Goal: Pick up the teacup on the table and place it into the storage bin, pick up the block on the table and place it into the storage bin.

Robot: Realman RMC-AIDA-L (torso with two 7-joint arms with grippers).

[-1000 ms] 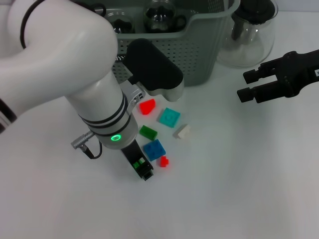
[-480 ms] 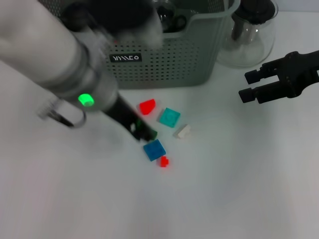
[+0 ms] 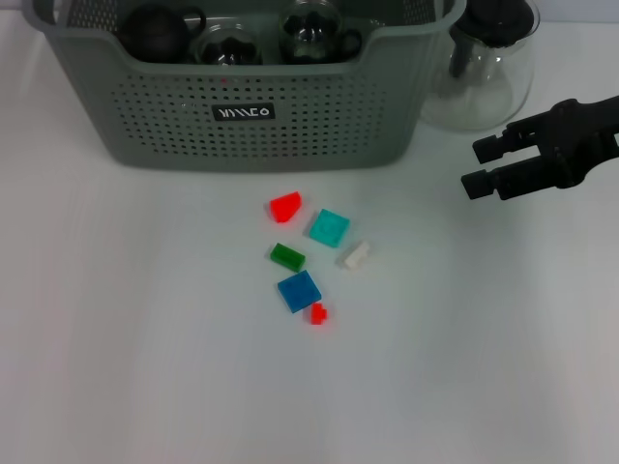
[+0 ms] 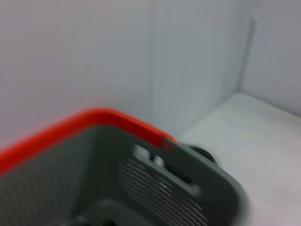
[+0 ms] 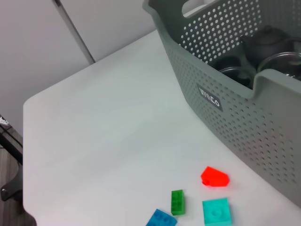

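Right gripper (image 3: 470, 165) fingers parted, beside teapot (image 3: 481, 63); storage bin (image 3: 319, 116) label unreadable.

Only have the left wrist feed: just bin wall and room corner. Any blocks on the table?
Observer: Yes, six, clustered in front of the storage bin, from the red block nearest it to the small red block farthest.
Operator: Right gripper?
Observer: The right gripper hovers open and empty at the table's right side, near the glass teapot.
Operator: Anything in the bin?
Observer: A dark pot and two glass vessels.
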